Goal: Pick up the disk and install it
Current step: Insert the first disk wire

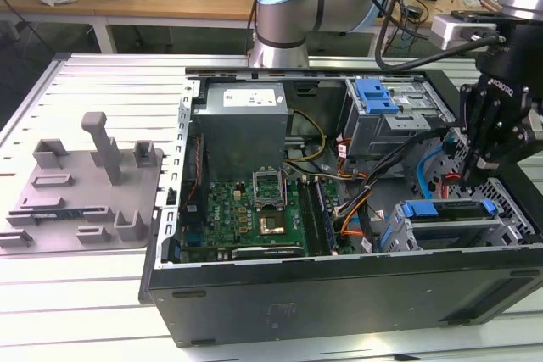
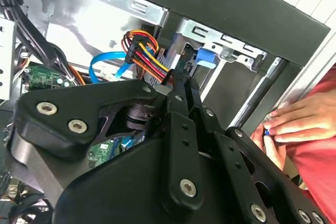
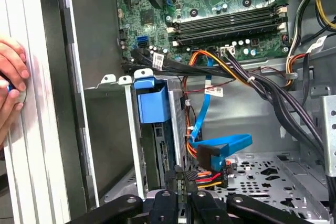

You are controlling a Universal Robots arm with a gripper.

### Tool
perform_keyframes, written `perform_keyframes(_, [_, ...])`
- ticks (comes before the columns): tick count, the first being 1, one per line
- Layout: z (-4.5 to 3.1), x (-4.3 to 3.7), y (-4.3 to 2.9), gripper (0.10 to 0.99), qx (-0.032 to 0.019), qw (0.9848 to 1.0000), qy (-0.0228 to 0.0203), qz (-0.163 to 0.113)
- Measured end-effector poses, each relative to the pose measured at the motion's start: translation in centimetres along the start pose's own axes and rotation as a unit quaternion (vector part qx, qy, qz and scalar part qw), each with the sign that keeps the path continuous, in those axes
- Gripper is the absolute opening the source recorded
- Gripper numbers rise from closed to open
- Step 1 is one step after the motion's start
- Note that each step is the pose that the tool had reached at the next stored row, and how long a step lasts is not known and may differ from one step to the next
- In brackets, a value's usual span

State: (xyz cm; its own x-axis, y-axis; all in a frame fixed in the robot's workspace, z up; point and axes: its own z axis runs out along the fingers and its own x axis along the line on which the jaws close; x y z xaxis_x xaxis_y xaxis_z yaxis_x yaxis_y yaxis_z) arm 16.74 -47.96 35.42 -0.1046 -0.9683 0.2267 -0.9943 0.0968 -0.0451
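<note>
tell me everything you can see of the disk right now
The disk sits in the metal drive cage at the corner of the open computer case, on the exterior view's right. Its bright blue plastic frame runs along the upward-facing edge, with a silvery body beneath. No label is visible. It looks level, held between the cage walls. The gripper hangs just above it; whether they touch cannot be told.

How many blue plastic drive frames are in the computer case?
2. The far blue frame sits on the back cage; the near blue frame tops the front cage at the exterior view's right. More may be hidden.
</note>
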Motion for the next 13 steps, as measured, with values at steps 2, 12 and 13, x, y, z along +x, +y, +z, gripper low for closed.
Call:
perform_keyframes(2, [0.1, 0.57, -0.06, 0.165, -0.0001, 1.0, -0.0017, 0.0])
perform_keyframes(12, [0.4, 2.71, -0.28, 0.165, -0.0071, 0.9976, -0.0685, 0.001])
perform_keyframes(13, [0.43, 2.95, -0.31, 0.165, -0.0074, 0.9974, -0.0711, 0.001])
